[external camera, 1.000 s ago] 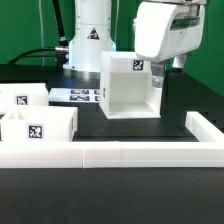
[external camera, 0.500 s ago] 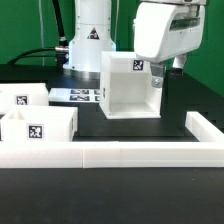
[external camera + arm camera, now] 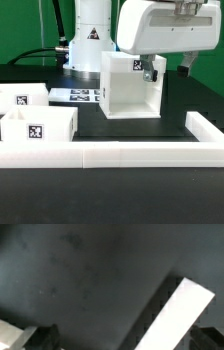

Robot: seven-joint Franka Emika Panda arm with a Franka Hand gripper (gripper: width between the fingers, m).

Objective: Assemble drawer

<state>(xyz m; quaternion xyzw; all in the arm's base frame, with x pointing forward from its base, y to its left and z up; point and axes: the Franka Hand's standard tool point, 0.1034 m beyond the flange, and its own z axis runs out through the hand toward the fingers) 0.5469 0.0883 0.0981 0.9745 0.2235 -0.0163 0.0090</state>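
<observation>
While the pincer [image 3: 150, 72] hovers at the casing's [image 3: 122, 92] upper side wall, its jaws open, both trays [image 3: 40, 126] sit on the table [image 3: 110, 190] to the left of the casing, well apart from it.

White casing [image 3: 126, 92] stands upright; near tray [image 3: 40, 129], far tray [image 3: 22, 99] seemingly empty.

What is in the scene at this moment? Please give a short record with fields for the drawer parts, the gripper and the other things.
casing: the casing stands upright, open side toward the camera, no tray inside
trays: rear tray and front tray, at the exterior view's left, apart from the casing
gripper: the gripper is at the casing's upper edge, exterior view's right side; open
wall: the low white wall runs along the front
board: the marker board lies flat beside the casing
</observation>
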